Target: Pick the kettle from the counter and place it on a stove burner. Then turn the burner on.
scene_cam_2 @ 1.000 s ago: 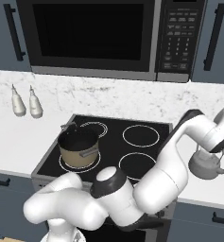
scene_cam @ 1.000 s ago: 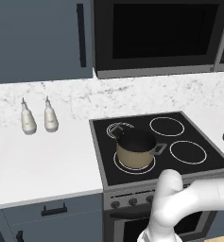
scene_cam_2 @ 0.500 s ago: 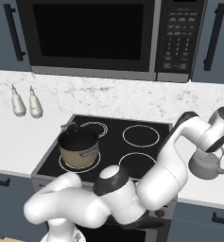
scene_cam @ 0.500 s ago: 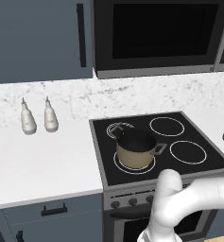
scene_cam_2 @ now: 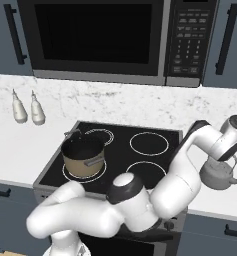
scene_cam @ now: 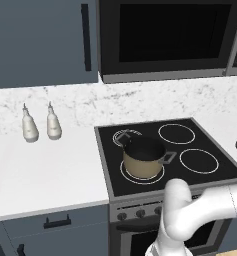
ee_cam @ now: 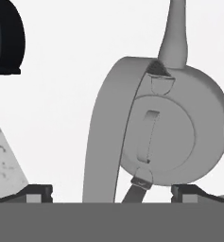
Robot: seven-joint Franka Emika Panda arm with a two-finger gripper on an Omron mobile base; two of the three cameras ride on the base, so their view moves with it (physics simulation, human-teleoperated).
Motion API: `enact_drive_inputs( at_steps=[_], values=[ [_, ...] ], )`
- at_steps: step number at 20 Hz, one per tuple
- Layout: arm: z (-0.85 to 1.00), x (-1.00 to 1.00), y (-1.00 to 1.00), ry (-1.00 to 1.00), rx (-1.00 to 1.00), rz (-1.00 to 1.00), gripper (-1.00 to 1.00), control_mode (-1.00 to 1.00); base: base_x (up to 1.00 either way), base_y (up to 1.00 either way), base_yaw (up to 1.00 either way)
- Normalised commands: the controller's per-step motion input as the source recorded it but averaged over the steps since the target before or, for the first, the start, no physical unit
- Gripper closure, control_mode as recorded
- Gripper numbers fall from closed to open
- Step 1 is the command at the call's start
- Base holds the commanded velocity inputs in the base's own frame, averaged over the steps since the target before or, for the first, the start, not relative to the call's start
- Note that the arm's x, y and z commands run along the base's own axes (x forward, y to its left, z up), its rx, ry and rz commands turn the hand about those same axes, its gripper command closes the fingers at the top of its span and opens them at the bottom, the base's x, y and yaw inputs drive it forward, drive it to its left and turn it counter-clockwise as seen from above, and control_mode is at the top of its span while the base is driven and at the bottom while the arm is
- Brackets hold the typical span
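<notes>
Left base view: set high behind the arm, left side, facing forward and down; mid-distance. Covers white veined stone countertop point(scene_cam: 45, 170), black glass four-ring cooktop point(scene_cam: 210, 145), tan pot with dark interior point(scene_cam: 143, 158), two small white bottles point(scene_cam: 39, 122).

Right base view: same height, right side, same facing. Shares cooktop point(scene_cam_2: 162, 135), pot point(scene_cam_2: 83, 156), bottles point(scene_cam_2: 28, 107); adds squat silver-grey metal kettle point(scene_cam_2: 218, 173) on the right counter.

Hand view: looks straight down, very near, onto the kettle's domed lid point(ee_cam: 163, 134).

even bright render, sharp, soft shadows
</notes>
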Motion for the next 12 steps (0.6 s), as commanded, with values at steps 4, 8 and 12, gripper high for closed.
enact_drive_inputs(
  at_steps=[4,8,12],
  values=[
    [-0.15,0.30,-0.12,0.00,0.00,0.00,-1.00,-1.00,0.00,0.00,0.00],
    [-0.17,0.28,-0.06,0.00,0.00,0.00,-1.00,-1.00,0.00,0.00,0.00],
    [-0.19,0.13,0.00,0.00,0.00,0.00,1.00,-1.00,0.00,0.00,0.00]
  ],
)
